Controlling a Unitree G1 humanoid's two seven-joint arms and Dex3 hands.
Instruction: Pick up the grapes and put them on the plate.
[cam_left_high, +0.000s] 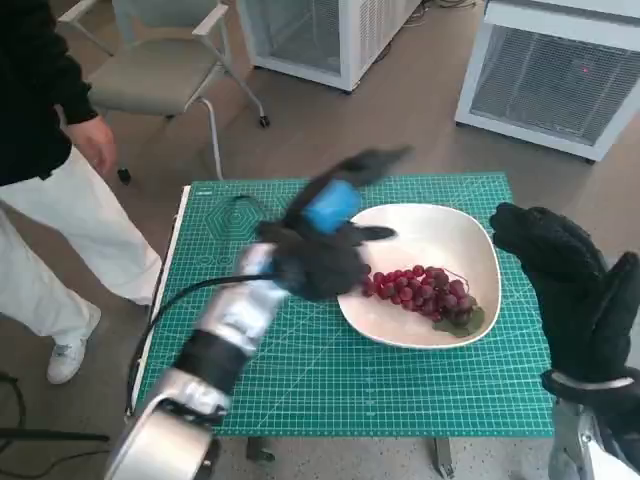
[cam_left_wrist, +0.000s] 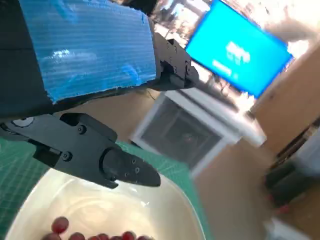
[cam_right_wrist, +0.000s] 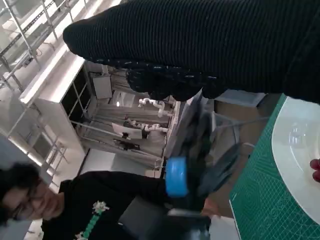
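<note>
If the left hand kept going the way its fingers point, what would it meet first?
Probably nothing: the left hand is open above the plate, fingers aimed over its far rim; grapes lie below. Depth is unclear.

Left hand (cam_left_high: 330, 235) is up off the table, fingers spread, holding nothing; right hand (cam_left_high: 570, 290) raised too, empty.

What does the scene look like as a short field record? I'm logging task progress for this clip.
grapes: red bunch lying in the plate
plate: white, on the green mat
left hand: raised above the plate's near-left rim, blurred, holding nothing
right hand: gloved, raised beside the plate, holding nothing
person: standing left of the table
task state: grapes appear placed
</note>
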